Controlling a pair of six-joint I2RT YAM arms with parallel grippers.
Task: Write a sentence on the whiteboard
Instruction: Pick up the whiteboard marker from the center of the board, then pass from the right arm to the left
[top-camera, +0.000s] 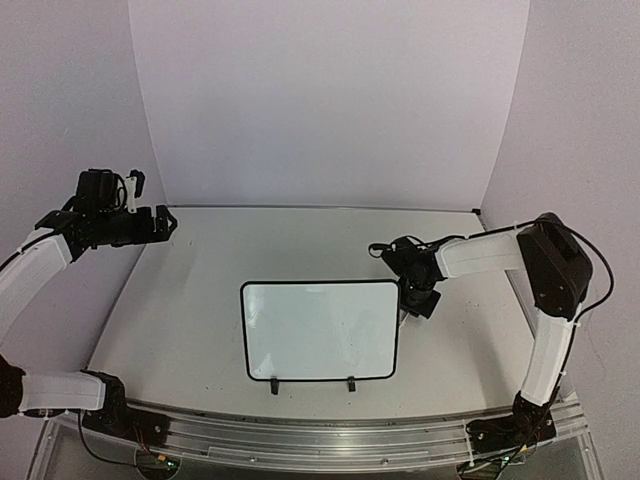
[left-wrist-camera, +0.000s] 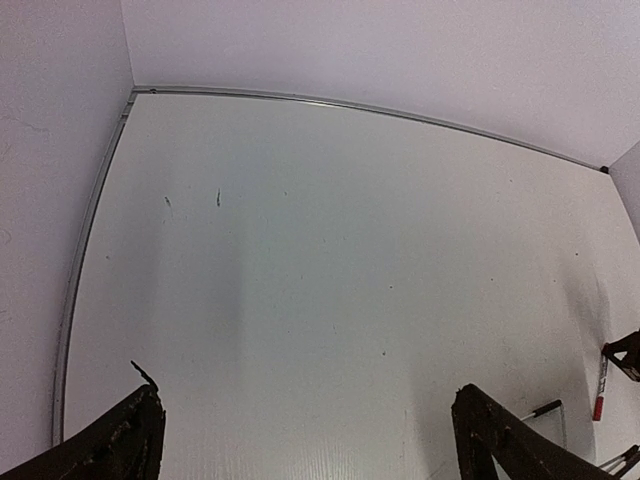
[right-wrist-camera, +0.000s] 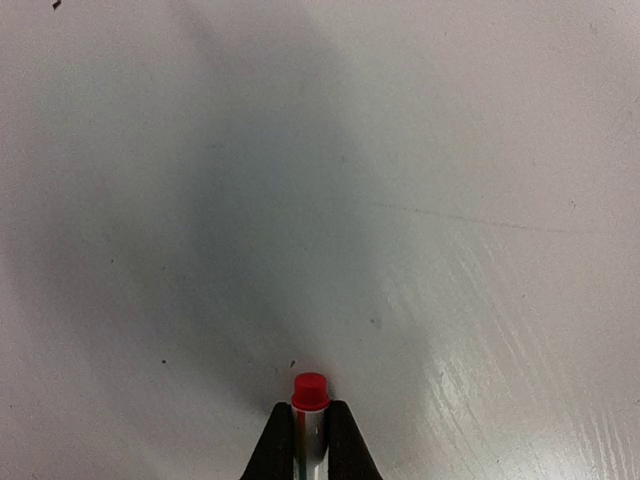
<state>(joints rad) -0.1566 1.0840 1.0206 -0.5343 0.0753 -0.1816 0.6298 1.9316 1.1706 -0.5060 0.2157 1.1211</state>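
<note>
Where your left arm stands: lifted high over the left edge of the table (top-camera: 200, 300), forearm angled up from the near corner, wrist pointing right across the surface.
Left gripper (top-camera: 165, 222): you have its jaws spread wide and it holds nothing; in the left wrist view only tabletop lies between the two dark fingers (left-wrist-camera: 130, 440).
Whiteboard (top-camera: 320, 330): upright on the table, centred between your arms and toward the near edge. It has a glossy white face, a thin black border with rounded corners, and two small black feet on the bottom long edge.
Right arm: upper link upright at the right side, elbow bent high, forearm reaching left and down toward the board's right edge.
Right gripper (top-camera: 412, 308): low over the table, just beside the board's right edge, with your fingers pinched against a marker (right-wrist-camera: 310, 395).
Marker: silvery barrel clamped between the fingertips, its red end poking out past them over the tabletop.
</note>
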